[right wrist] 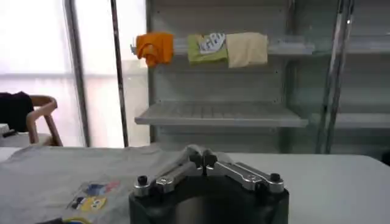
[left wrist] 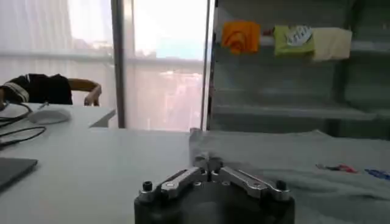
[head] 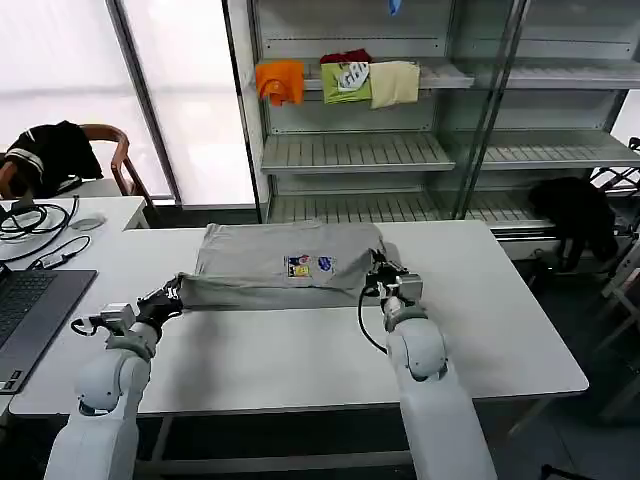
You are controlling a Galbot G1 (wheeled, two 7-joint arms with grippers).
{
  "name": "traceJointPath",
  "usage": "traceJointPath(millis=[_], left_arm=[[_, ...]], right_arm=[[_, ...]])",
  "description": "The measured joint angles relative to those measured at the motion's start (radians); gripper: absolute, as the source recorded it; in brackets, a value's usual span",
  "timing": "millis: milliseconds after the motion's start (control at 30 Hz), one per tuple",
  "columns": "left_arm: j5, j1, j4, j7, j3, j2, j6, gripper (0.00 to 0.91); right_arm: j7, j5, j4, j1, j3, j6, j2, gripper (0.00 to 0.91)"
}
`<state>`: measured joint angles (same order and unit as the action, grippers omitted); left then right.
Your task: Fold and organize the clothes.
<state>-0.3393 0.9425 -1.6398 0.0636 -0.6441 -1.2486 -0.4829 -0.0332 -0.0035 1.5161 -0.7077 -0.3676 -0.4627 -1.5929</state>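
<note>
A light grey shirt [head: 270,250] lies partly folded on the white table [head: 300,350], its small multicoloured chest print [head: 310,266] facing up. My left gripper [head: 178,293] is at the shirt's near left corner, shut on the fabric edge. My right gripper [head: 380,276] is at the near right corner, also shut on the fabric. The near edge runs stretched between them. In the left wrist view the left gripper [left wrist: 209,163] pinches the shirt [left wrist: 292,152]. In the right wrist view a grey fold sits in the right gripper [right wrist: 202,157], with the print [right wrist: 91,196] beside it.
A laptop [head: 30,305] and cables [head: 30,220] sit on the desk to the left. A chair with a black garment [head: 50,150] stands behind it. Shelves behind the table hold orange, green and cream clothes [head: 340,82]. A black garment [head: 575,215] hangs at the right.
</note>
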Motion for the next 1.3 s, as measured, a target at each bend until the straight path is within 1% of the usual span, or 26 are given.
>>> traceJointPath(millis=[133, 167, 200, 233, 500, 700, 800, 900, 1067, 1300], left_arm=[[0.013, -0.023, 0.037, 0.002, 0.008, -0.004, 0.001, 0.010], [0.017, -0.029, 0.047, 0.002, 0.009, -0.007, 0.001, 0.040], [0.020, -0.034, 0.053, 0.002, 0.010, -0.009, -0.001, 0.373], [0.021, -0.038, 0.059, 0.002, 0.011, -0.011, -0.001, 0.907], [0.040, -0.052, 0.072, 0.001, 0.017, -0.020, 0.006, 0.907], [0.044, -0.047, 0.060, 0.001, 0.015, -0.020, 0.007, 0.907], [0.050, -0.039, 0.048, 0.002, 0.015, -0.019, 0.004, 0.907], [0.063, -0.027, 0.036, 0.003, 0.018, -0.018, -0.005, 0.907], [0.083, -0.007, 0.019, 0.010, 0.029, -0.013, -0.034, 0.907], [0.109, -0.005, 0.022, 0.014, 0.045, -0.016, -0.064, 0.907]], right_arm=[[0.007, -0.020, -0.063, 0.046, -0.001, 0.018, -0.011, 0.000], [0.007, -0.025, -0.079, 0.056, -0.002, 0.021, -0.014, 0.554], [0.006, -0.029, -0.093, 0.065, -0.004, 0.026, -0.016, 0.907], [0.004, -0.032, -0.106, 0.074, -0.005, 0.032, -0.016, 0.907], [-0.033, -0.028, -0.199, 0.136, -0.015, 0.118, -0.016, 0.907], [-0.046, -0.015, -0.216, 0.155, -0.017, 0.138, -0.016, 0.907], [-0.033, -0.012, -0.189, 0.138, -0.016, 0.107, -0.016, 0.907], [-0.008, -0.007, -0.135, 0.100, -0.017, 0.056, -0.014, 0.907], [0.034, -0.012, -0.044, 0.022, -0.029, -0.007, 0.040, 0.907], [0.061, -0.014, 0.016, -0.057, -0.049, -0.057, 0.084, 0.907]])
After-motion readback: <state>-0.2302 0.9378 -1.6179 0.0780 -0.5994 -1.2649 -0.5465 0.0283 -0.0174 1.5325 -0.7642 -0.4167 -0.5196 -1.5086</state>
